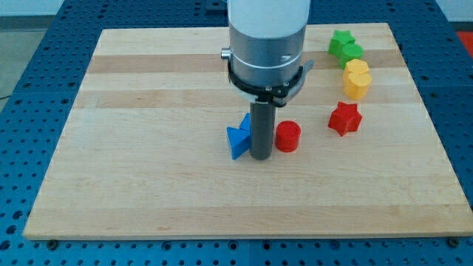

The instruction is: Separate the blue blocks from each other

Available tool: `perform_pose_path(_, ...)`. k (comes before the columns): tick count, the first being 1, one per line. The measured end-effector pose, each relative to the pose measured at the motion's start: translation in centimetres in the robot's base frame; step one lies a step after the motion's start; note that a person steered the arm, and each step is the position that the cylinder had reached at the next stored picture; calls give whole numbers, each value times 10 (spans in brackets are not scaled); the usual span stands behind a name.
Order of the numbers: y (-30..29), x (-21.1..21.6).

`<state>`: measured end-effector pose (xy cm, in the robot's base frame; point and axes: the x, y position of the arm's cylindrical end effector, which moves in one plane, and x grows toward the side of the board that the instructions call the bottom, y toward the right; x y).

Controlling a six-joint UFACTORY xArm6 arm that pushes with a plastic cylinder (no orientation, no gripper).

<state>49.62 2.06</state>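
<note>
1. We are logging the wooden board [148,192] as lying flat on a blue perforated bench [29,44]; its near edge is running along the view's bottom.
2. We are recording my tip [260,157] as resting near the board's middle. The arm carries no jaws, only the rod, and it is holding nothing.
3. We are finding a blue triangular block [236,142] touching my tip on the view's left. A second blue piece [246,120] is showing just behind it; its shape cannot be told, the rod hiding part of it.
4. We are listing a red cylinder [287,137] just beside my tip on the view's right.
5. We are noting a red star-shaped block [345,118] farther right.
6. We are entering two yellow blocks [357,80] and two green blocks [344,47] toward the far right corner.
</note>
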Motion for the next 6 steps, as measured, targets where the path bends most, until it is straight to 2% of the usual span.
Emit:
perform_pose_path(1,44,-3)
perform_pose_path(2,59,-3)
perform_pose_path(3,-5,-3)
perform_pose_path(4,-31,-17)
perform_pose_path(5,-19,-35)
perform_pose_path(6,27,-34)
